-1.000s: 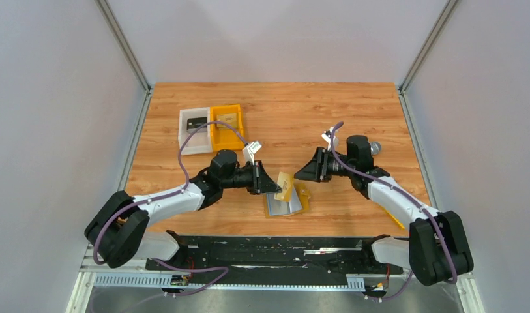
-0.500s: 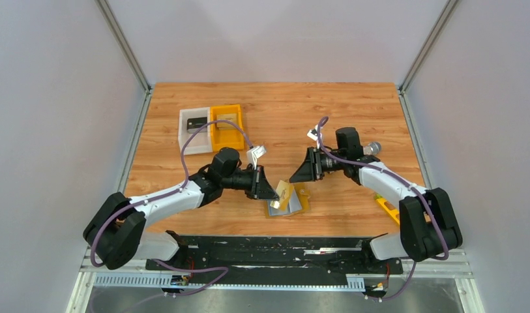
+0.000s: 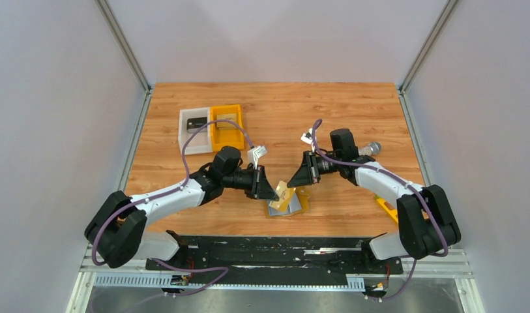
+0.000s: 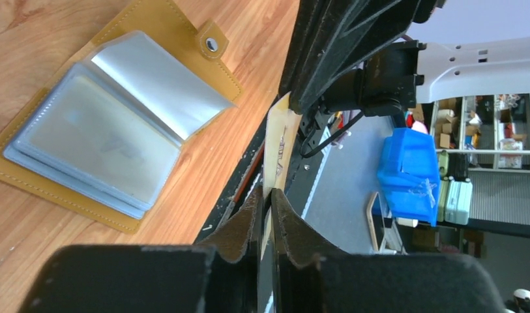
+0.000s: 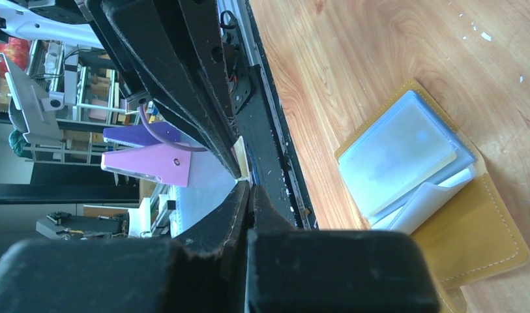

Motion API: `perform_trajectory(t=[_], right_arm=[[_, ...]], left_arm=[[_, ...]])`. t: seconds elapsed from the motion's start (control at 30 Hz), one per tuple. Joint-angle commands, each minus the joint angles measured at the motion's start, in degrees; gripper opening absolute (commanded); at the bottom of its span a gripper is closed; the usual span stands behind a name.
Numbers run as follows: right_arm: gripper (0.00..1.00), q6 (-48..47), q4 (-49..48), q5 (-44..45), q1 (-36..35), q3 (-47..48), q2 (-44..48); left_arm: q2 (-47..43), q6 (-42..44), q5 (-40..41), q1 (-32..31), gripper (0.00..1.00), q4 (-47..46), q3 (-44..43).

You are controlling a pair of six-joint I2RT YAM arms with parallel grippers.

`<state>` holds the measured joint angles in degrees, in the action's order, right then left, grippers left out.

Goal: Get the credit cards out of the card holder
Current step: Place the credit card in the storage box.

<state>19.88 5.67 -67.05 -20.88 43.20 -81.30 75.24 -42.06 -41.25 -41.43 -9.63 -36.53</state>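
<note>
Left gripper [image 4: 267, 199] and right gripper [image 5: 248, 190] jaws both pinch one card [image 4: 277, 147] above the open card holder [image 4: 112, 124] on the table [image 3: 353, 117]; opposing pull or mistimed release likely bends or drops it.

No words or numbers to read anywhere. Just tiny dark marks on the tan card [image 4: 279, 147], too small to make out.

Quick count: one card holder [image 3: 293, 203], one card [image 3: 285, 193], two bins (a white bin [image 3: 195, 149] plus an orange bin [image 3: 227, 142]), one yellow tool [image 3: 386, 208], one silvery thing [image 3: 371, 149], two arms [image 3: 164, 201] [image 3: 386, 186], one table [image 3: 275, 111].
</note>
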Motion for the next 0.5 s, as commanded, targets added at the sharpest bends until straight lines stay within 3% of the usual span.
perform_trajectory(t=[0.0, 0.03, 0.07, 0.2, 0.47], right_arm=[[0.00, 3.24, -4.95, 0.60, -0.29, 1.81, 1.27], [0.00, 4.96, -7.41, 1.05, -0.22, 1.87, 1.27], [0.00, 7.13, -9.45, 1.63, -0.23, 1.89, 1.19], [0.00, 14.70, -16.00, 4.90, -0.24, 3.95, -0.25], [0.00, 22.87, -16.12, 17.79, -0.50, 17.88, -10.17]], left_arm=[[-2.44, 3.98, 4.13, 1.71, 0.23, 5.61, -3.71], [-3.03, 4.37, 4.90, 2.37, 0.29, 6.52, -3.94], [-4.28, 4.63, 6.98, 3.78, 0.42, 9.42, -4.18], [-9.31, 6.41, 14.25, 8.84, 0.67, 18.32, -6.32], [-20.14, 12.82, 41.66, 10.93, 0.99, 36.91, -13.94]])
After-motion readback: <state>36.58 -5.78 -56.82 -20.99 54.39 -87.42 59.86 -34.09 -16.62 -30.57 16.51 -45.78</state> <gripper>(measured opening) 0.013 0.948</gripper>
